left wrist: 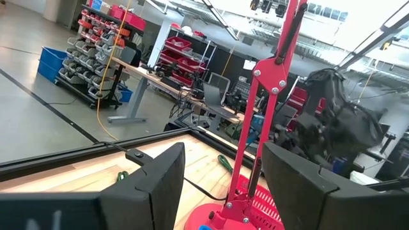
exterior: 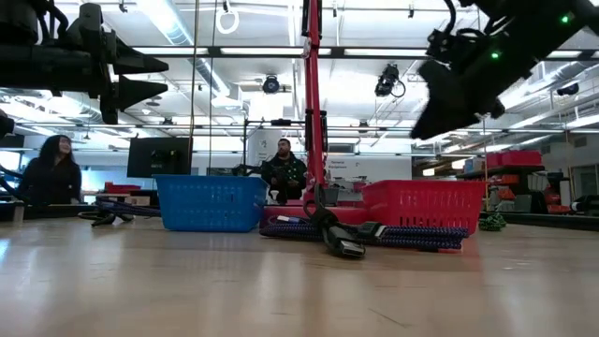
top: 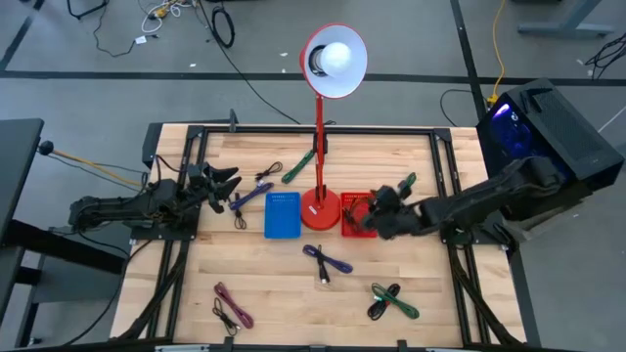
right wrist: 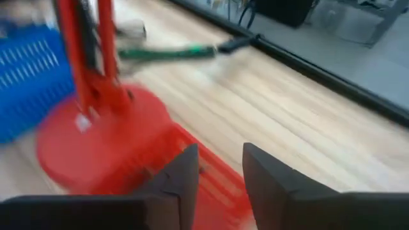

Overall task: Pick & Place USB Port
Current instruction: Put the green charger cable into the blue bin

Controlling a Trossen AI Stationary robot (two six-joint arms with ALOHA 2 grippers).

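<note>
Right end effector [top: 364, 217] — fingers parted narrowly, empty, raised above red basket [top: 355, 213]. Left end effector [top: 227, 183] — wide, empty, waiting above the counter [top: 284, 284]. Purple USB cable [top: 327, 261] — loose, mid-counter. Advice: I should descend squarely, pinching its bundled middle.

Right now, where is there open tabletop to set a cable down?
Bare wood lies between the pink cable and the purple cable, and right of the green cable. It is crowded around the lamp base, blue basket and red basket.
</note>
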